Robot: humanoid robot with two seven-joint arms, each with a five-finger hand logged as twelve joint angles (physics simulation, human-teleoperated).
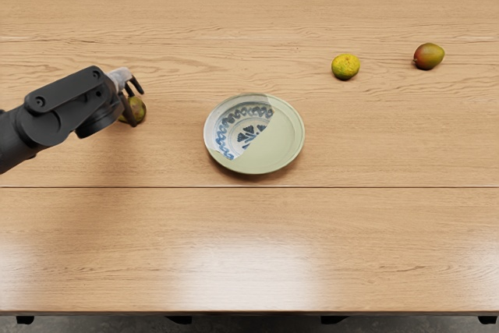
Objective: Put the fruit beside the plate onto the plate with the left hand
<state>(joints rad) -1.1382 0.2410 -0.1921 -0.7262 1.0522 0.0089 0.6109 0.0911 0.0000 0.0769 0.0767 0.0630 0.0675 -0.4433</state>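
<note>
as left hand (123, 93) grips fruit (138, 110) — axis unclear

The head view (the only one) looks down at a slant, from the near side, across the table (249, 255).

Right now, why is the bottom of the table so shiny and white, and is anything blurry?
In the head view, light glares pale off the near part of the table; also in the head view, soft shadows lie by the plate and the left hand; nothing there looks blurry.
</note>
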